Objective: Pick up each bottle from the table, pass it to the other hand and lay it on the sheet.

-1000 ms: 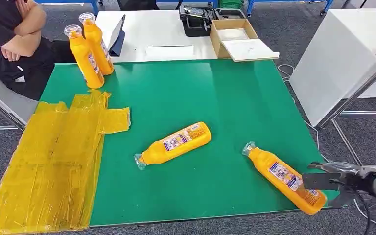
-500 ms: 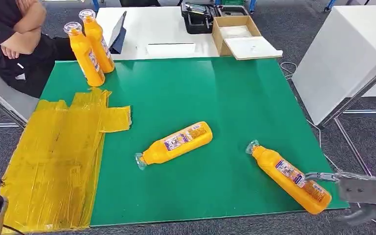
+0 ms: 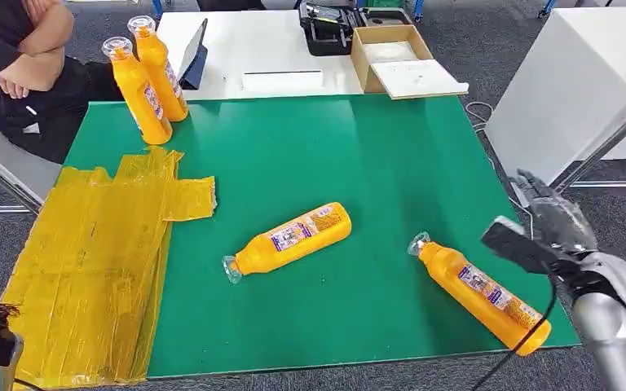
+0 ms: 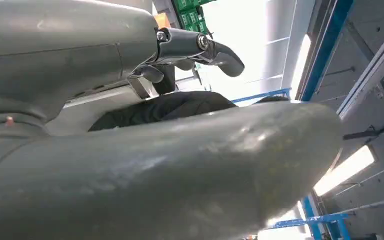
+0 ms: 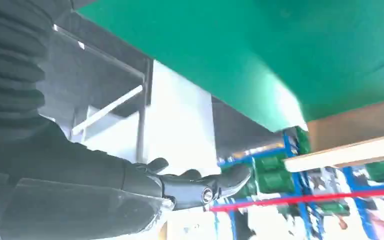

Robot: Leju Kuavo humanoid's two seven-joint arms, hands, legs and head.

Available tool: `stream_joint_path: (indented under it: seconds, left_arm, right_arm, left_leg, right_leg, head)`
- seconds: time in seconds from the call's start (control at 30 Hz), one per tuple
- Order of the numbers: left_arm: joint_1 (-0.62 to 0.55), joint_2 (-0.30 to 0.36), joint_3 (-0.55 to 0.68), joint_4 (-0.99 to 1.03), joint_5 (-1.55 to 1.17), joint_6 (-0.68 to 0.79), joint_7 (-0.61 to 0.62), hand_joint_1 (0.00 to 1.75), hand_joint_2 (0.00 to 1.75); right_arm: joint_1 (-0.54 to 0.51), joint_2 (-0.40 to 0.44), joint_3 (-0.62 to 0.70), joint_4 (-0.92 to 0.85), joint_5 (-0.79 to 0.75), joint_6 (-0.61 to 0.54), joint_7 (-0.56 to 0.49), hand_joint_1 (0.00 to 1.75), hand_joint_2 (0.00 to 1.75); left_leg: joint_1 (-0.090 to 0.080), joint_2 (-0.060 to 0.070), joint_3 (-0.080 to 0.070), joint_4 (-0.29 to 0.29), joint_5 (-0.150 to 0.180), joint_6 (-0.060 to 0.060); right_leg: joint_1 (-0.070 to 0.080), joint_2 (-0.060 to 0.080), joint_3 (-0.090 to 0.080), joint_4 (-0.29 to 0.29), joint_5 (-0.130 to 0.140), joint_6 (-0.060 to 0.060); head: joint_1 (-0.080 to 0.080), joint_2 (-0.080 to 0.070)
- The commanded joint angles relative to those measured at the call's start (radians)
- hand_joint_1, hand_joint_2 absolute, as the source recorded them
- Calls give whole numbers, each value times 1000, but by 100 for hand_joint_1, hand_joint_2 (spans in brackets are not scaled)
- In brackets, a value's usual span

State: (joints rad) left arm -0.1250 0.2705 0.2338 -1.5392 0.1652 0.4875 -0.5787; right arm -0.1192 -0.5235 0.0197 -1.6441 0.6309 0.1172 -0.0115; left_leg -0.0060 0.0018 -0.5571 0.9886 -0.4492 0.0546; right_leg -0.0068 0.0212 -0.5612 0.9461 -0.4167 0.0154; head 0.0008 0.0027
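right hand fingers spread, empty | near bottle flat, cap toward far-left

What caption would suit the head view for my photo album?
Robot's open right hand hovers beside a lying bottle on the green table; the yellow sheet waits at left.

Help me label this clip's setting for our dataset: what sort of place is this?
Probably a robotics lab or workshop, not a home: a test table with a green mat stands on grey carpet, a tool case and cardboard box sit on a white bench behind, and blue racking lines the room.
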Motion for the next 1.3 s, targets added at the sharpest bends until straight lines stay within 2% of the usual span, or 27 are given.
stream_joint_path:
  seconds: [0.03,0.17,0.37,0.47,0.7,0.87,1.03,1.07,1.3]
  left_arm:
    - [3,-56,31,-23,-5,1,9,0,0]
    - [-28,-61,13,-1,-17,-13,19,0,0]
    - [-28,-61,13,-1,-17,-13,19,0,0]
    - [-68,-48,-27,46,-17,-15,24,0,0]
    - [-88,-61,-45,55,-14,-6,30,0,0]
    - [-87,-66,-51,51,-20,-1,36,0,0]
    - [-82,-61,-51,52,-20,8,36,0,0]
    - [-79,-63,-49,50,-19,11,36,0,0]
    - [-62,-81,-34,28,-23,32,37,0,0]
  right_arm:
    - [4,132,117,-57,26,-9,26,0,175]
    - [12,183,181,-68,49,6,64,0,175]
    - [12,183,181,-68,49,6,64,0,175]
    - [-6,184,247,-59,-12,27,76,0,175]
    - [46,175,320,-138,37,29,188,0,175]
    - [90,203,332,-134,93,1,240,0,175]
    - [110,212,334,-110,169,-26,299,0,175]
    - [114,217,324,-112,183,-36,307,0,175]
    - [135,272,239,-144,342,-16,365,0,175]
  left_leg:
    - [0,0,3,-2,-1,-4]
    - [1,0,2,-2,0,-4]
    - [1,-1,1,-2,1,-3]
    - [0,-3,1,-2,1,-5]
    - [-1,-3,-1,-1,1,-3]
    - [-1,-6,2,-2,1,-5]
    - [0,-3,0,-2,1,-3]
    - [-1,-5,3,-2,0,-6]
    - [-1,-4,0,-2,1,-4]
  right_leg:
    - [0,-1,3,-1,-1,-2]
    - [0,-2,3,-1,-1,-3]
    - [0,-3,2,-1,-1,-3]
    - [0,-4,2,1,-2,-3]
    - [-1,-4,1,1,-2,-2]
    - [-1,-8,2,0,-2,-3]
    - [-2,-5,1,0,-1,-2]
    - [-3,-7,4,0,-3,-3]
    - [-2,-5,1,1,-2,-2]
  head:
    - [0,0]
    - [1,0]
    - [1,0]
    - [0,0]
    - [0,0]
    - [0,0]
    - [0,0]
    - [0,0]
    - [0,0]
